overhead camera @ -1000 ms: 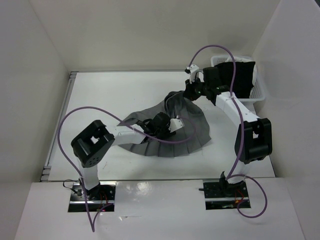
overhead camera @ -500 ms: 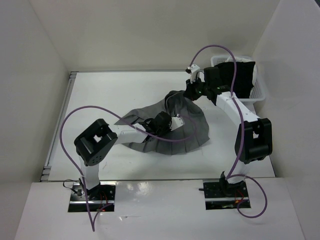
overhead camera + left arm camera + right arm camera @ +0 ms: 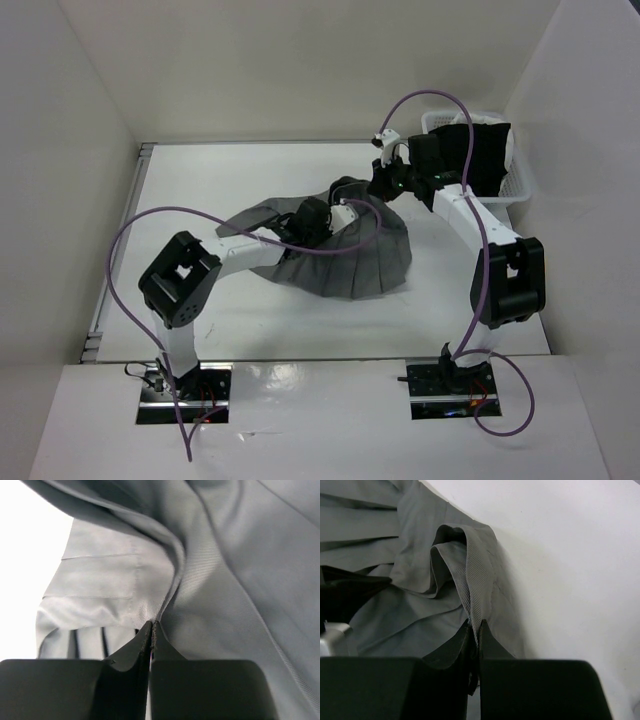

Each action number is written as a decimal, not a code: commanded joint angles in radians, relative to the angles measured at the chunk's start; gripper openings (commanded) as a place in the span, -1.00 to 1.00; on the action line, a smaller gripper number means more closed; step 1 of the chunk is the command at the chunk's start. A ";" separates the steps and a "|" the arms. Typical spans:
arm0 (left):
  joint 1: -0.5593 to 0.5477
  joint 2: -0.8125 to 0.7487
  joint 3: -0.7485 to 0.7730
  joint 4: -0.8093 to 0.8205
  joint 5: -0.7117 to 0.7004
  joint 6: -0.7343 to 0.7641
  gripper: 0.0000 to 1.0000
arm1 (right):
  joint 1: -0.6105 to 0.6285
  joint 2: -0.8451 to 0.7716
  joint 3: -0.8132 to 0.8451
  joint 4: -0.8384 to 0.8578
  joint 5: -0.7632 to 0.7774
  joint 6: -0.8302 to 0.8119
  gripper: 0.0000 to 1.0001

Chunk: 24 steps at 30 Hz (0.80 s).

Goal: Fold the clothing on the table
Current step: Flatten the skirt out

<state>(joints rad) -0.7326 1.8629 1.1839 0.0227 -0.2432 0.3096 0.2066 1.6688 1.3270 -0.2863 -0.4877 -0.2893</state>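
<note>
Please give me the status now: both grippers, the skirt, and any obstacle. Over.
Left gripper: jaws shut on the skirt. Right gripper: jaws shut on its waistband. Skirt bunched, not yet folded. Basket far right, apart from it.

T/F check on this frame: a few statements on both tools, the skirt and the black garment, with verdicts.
1. The left tool is shut on a fold of the grey skirt. True.
2. The right tool hangs open above the skirt. False: it is shut on the skirt's ribbed edge.
3. The black garment lies flat on the table. False: it sits in the white basket at the far right corner.
4. The skirt's pleated part rests on the table. True.
</note>
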 commanded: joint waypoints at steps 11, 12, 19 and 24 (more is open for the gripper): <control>0.096 -0.114 0.151 -0.085 0.001 -0.012 -1.00 | -0.007 -0.050 -0.002 0.003 -0.037 -0.014 -0.94; 0.107 -0.114 0.151 -0.095 0.001 -0.003 -1.00 | -0.007 -0.050 -0.002 0.003 -0.037 -0.014 -0.94; 0.202 -0.136 0.256 -0.135 0.001 0.010 -1.00 | -0.007 -0.050 0.008 -0.007 -0.046 -0.023 -0.94; 0.233 -0.159 0.336 -0.188 0.012 0.010 -0.99 | -0.007 -0.041 0.008 -0.007 -0.046 -0.024 -0.94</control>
<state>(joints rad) -0.5087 1.7779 1.4548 -0.1459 -0.2363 0.3119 0.2062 1.6638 1.3266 -0.2939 -0.5095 -0.3035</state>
